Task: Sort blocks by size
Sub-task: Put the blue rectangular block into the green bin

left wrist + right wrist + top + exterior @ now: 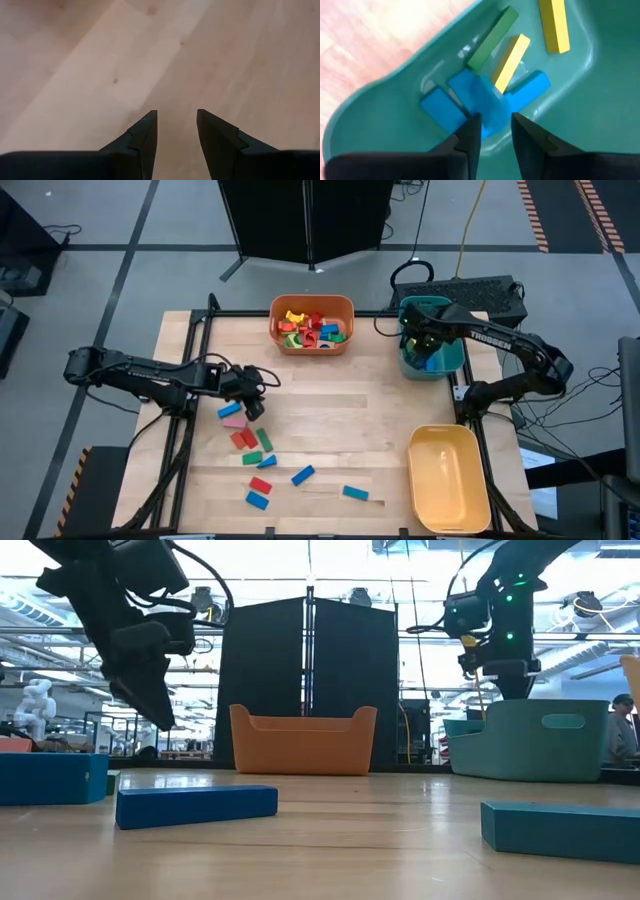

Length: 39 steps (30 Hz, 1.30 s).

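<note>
Left claw [252, 393] hangs above the desk [330, 400] at the top edge of the loose pile of blocks [252, 442]. Its fingers stand a little apart with nothing between them; the left wrist view shows only bare wood under the tips. Risk here: the pile is tight, red, green, pink and blue pieces touching or overlapping, so a drop into it could catch two at once or shove neighbours aside. The fingers are narrow-set too, so a long block taken across its width might not fit and get pushed instead.

Further along, three blue blocks [302, 475] lie apart near the front edge of the desk. Easy picks, but a nudge could slide them off the front.

Orange bin [312, 325] at the back centre is already well filled with mixed colours; dropping from height could bounce a piece out over the rim.

Right claw [492, 125] is over the teal bin [450, 360], tips at about rim height. A blurred blue block [487, 107] sits right at the fingertips; the fingers are part open and I cannot tell whether they grip it or have let it go. Other blue, yellow and green blocks lie on the bin floor. Risk: if the block clings to one finger it may lift back out, or the arm could catch the bin wall and drag the bin.

Yellow bin [448, 480] front right looks empty; nothing near it.
</note>
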{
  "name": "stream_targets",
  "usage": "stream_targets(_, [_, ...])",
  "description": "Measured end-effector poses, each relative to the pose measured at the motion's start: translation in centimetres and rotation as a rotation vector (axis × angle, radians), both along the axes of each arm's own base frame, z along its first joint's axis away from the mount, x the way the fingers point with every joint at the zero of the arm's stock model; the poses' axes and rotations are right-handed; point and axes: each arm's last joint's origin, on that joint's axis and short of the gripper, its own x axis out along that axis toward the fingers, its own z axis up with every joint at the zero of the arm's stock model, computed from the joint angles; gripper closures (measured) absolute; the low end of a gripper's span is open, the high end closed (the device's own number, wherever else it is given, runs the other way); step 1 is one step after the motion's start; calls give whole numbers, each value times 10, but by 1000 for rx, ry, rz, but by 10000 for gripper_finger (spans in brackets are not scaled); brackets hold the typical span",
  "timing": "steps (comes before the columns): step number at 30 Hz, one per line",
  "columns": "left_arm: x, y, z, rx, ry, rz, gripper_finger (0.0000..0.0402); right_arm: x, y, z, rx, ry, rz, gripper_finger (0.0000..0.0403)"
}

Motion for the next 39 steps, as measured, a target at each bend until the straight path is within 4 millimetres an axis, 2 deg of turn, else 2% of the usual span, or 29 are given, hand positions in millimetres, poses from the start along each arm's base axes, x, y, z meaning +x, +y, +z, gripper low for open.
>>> stream_targets(7, [-1, 2, 0, 80, 19, 21, 265, 3, -1, 4, -45, -75, -79, 271])
stream_targets(15, [-2, 3, -1, 117, 37, -11, 265, 2, 13, 21, -94, -193, -46, 264])
stream_targets(21, [-5, -1, 1, -56, 63, 38, 265, -2, 27, 36, -138, -281, -41, 264])
stream_targets(30, [-32, -3, -3, -144, 359, 174, 265, 0, 49, 47, -148, -367, -7, 264])
stream_targets(39, [-39, -7, -15, -184, 426, 88, 265, 14, 65, 49, -151, -430, 89, 264])
